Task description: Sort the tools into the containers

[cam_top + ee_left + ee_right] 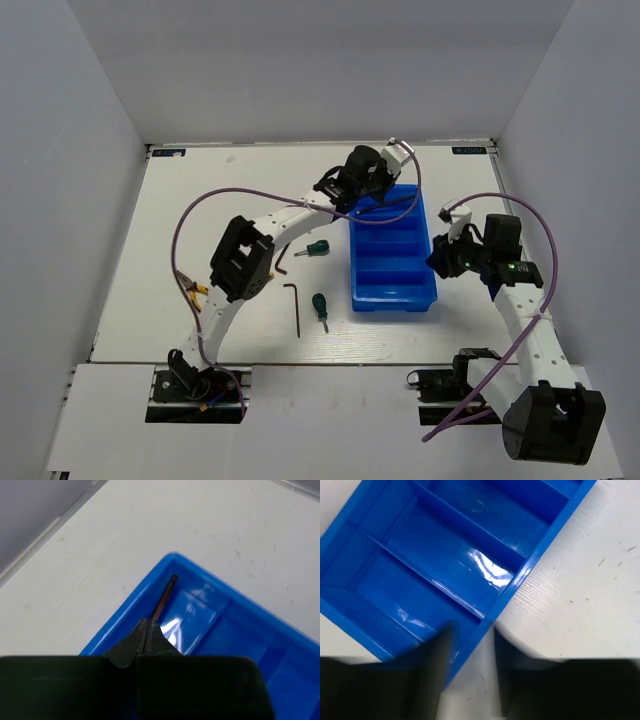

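Hex key (164,599) in left pincer (148,626) (above blue tray (120,617))

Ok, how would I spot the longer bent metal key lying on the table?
Find the bright blue tray on the white table. Left of its near corner lies a green-handled screwdriver; just left of that is the hex key, a thin dark L, longer than the other key farther back.

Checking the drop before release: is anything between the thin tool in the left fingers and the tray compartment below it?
Nothing visible does. The thin tool juts from the left gripper over the corner compartment of the blue tray, and the floor showing beneath it is bare.
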Controlling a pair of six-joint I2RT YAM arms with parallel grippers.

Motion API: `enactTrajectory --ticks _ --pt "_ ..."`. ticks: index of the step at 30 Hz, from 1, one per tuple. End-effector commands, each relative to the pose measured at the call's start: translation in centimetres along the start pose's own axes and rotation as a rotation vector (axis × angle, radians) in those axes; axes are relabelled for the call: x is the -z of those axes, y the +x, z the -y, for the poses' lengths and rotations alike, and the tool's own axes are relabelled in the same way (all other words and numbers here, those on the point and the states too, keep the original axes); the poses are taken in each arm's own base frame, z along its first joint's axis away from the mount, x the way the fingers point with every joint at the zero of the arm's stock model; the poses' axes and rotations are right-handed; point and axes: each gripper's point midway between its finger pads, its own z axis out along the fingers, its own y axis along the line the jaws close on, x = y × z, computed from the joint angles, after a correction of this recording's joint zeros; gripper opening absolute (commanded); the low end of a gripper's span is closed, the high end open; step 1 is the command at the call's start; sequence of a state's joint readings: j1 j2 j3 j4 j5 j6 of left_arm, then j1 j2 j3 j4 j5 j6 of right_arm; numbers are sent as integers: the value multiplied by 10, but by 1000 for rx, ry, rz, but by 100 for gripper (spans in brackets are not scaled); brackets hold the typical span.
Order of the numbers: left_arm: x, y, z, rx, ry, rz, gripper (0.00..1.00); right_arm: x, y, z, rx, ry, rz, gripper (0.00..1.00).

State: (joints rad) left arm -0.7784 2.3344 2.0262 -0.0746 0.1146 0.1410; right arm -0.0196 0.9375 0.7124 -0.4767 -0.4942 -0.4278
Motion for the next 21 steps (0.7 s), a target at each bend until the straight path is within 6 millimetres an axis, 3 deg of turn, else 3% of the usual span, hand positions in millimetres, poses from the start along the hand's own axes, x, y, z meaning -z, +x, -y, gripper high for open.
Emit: enactTrajectory --ticks 1,2,3,4,5,6,7,8,9,11,13,16,21 --pt "92 -109 -12 43 -107 143 0 3 -3 -1 3 -7 13 56" --pt "109 -103 -26 76 -201 114 0 2 -3 -1 0 -12 12 67" --pt "119 -64 -33 129 -249 23 0 2 -1 -2 -1 -18 8 72" --pt "137 -36 -39 156 -294 -77 0 1 -1 -6 -1 -42 11 67" --pt "164 -13 -47 177 -384 -154 5 1 -2 -7 -2 -52 11 49" --pt "181 13 -64 212 -461 -234 18 1 0 -9 -4 -62 4 20" --pt "201 49 -68 196 -504 -373 31 1 -2 -10 -7 -67 7 0" --pt "212 83 -68 198 -519 -473 49 0 -2 -10 -17 -74 4 0" --pt "221 108 -74 202 -534 -555 56 0 -1 -12 -16 -84 -1 0" --pt "233 152 -69 213 -516 -716 60 -1 -1 -13 -24 -93 -2 0" --pt "230 182 -66 231 -510 -802 54 -2 -1 -12 -35 -93 -8 0" --pt "222 206 -59 256 -466 -833 38 -3 2 -12 -45 -93 -19 0" --pt "219 217 -64 266 -464 -829 40 -3 4 -7 -41 -69 -24 0"
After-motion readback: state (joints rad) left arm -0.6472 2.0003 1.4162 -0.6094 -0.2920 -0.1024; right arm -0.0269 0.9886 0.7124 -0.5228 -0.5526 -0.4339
